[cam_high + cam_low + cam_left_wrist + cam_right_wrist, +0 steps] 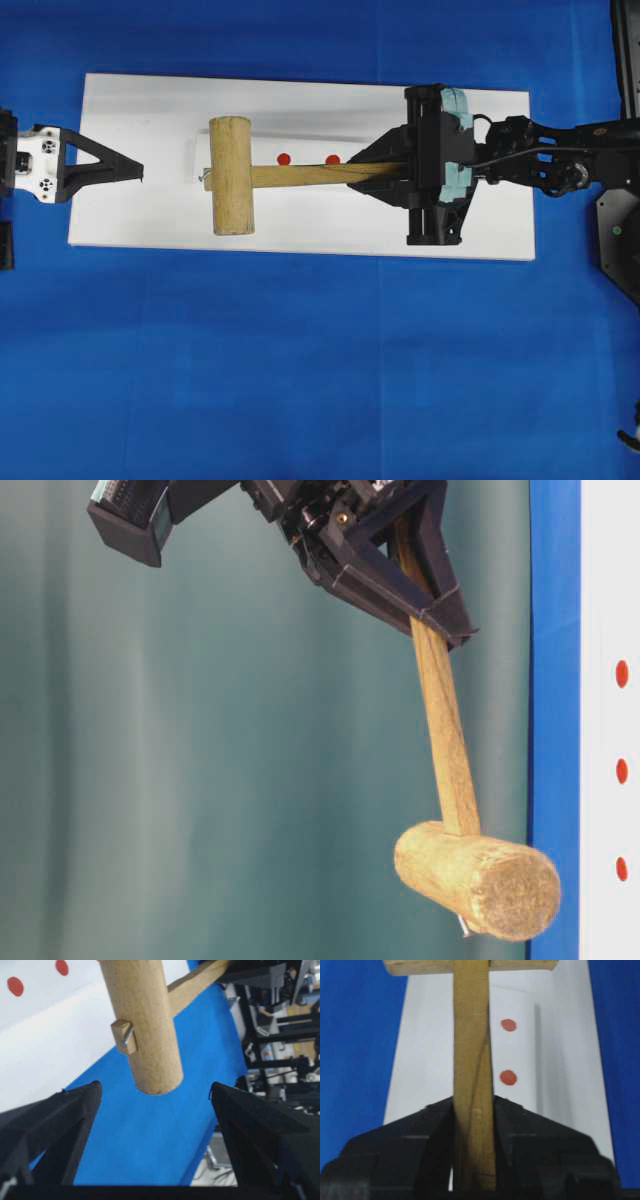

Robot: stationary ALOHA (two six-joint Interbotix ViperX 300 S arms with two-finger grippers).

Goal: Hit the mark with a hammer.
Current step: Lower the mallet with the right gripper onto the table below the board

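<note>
The hammer is a light wooden mallet, and my right gripper (385, 172) is shut on its flat handle (310, 175). Its thick head (231, 175) hangs clear of the white board (150, 210), as the table-level view shows with the head (475, 880) and gripper (440, 620). Two red marks (283, 158) (332, 159) lie on the board just beside the handle. In the right wrist view the handle (472, 1060) runs between my fingers (435, 1125), with the marks (508, 1077) to its right. My left gripper (140, 172) stands open at the board's left end, empty, facing the head (142, 1020).
The board lies on a blue cloth (300, 360) that covers the table. The right arm's base (620, 230) sits at the right edge. Beyond the table's far edge, the left wrist view shows racks and cables (280, 1035).
</note>
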